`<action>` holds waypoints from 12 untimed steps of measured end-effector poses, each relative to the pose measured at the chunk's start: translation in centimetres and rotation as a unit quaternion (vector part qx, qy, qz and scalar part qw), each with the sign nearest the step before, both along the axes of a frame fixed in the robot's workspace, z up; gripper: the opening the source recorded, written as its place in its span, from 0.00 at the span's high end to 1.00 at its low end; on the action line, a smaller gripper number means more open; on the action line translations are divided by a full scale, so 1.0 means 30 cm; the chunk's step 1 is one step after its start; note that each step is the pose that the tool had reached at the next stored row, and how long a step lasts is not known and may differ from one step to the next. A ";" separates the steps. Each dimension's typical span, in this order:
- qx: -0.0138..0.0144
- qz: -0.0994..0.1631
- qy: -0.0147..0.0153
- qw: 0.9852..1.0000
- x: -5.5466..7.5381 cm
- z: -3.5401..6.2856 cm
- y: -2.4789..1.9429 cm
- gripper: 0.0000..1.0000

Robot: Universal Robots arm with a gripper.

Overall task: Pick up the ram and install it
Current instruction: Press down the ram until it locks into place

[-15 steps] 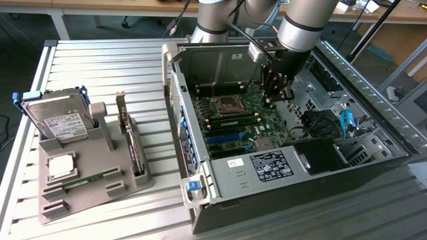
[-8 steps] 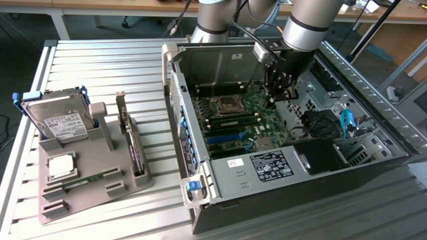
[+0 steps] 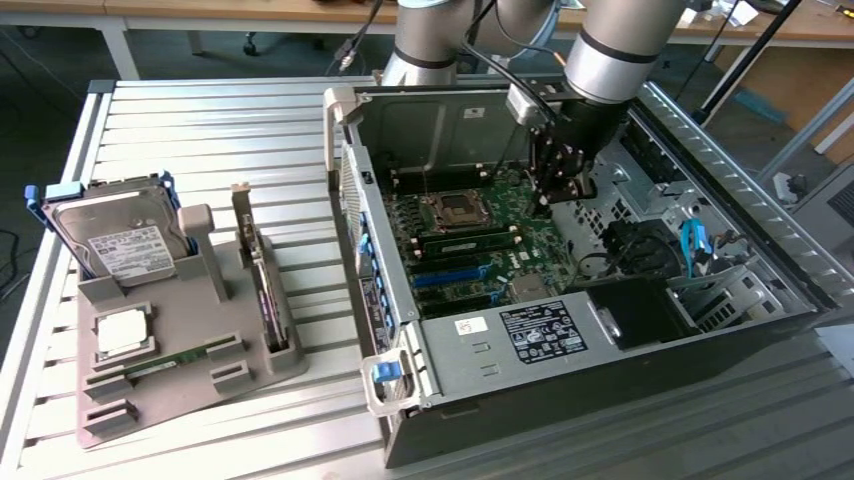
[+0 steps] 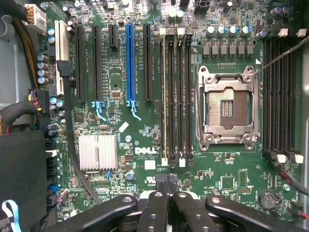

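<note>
The gripper (image 3: 558,188) hangs inside the open PC case (image 3: 747,250), low over the motherboard (image 3: 487,245), just to the exterior view's right of the empty CPU socket (image 3: 451,210). In the wrist view the fingertips (image 4: 164,186) sit pressed together with nothing between them (closed, empty as far as I can see).

One ram (image 3: 470,242) stick looks already seated: a green strip lies in the memory slots (image 4: 175,96) beside the socket, and in the wrist view a board edge fills one of those slots (image 4: 164,96). The slot bank (image 4: 280,96) on the other side of the socket is bare.

Another green stick (image 3: 167,362) lies in the grey parts holder (image 3: 254,372) on the slatted table (image 3: 200,130), well apart from the arm, on the exterior view's left, near the square silver processor (image 3: 120,331), the hard drive (image 3: 118,240) and the upright expansion card (image 3: 263,285).

Judgement: install step looks done or nearly done (gripper over the slots, nothing held); whether the latches are clicked home I cannot tell.
</note>
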State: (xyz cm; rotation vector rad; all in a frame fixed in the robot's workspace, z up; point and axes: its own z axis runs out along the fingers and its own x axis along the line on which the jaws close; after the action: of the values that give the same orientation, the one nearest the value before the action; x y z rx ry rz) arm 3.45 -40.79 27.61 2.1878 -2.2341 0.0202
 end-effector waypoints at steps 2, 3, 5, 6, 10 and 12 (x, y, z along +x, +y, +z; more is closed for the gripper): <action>0.000 0.003 0.000 1.000 -0.041 -0.015 0.003 0.89; 0.002 0.012 0.000 1.000 -0.056 -0.037 0.004 0.89; 0.004 0.035 0.000 0.999 -0.062 -0.120 0.005 0.89; 0.004 0.036 0.000 0.999 -0.063 -0.133 0.005 0.89; 0.004 0.036 0.000 0.999 -0.063 -0.152 0.005 0.89; 0.004 0.036 0.000 0.999 -0.062 -0.149 0.005 0.89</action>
State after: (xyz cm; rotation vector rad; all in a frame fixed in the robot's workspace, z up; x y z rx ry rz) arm 1.58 -40.63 23.14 2.2723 -2.1583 0.0114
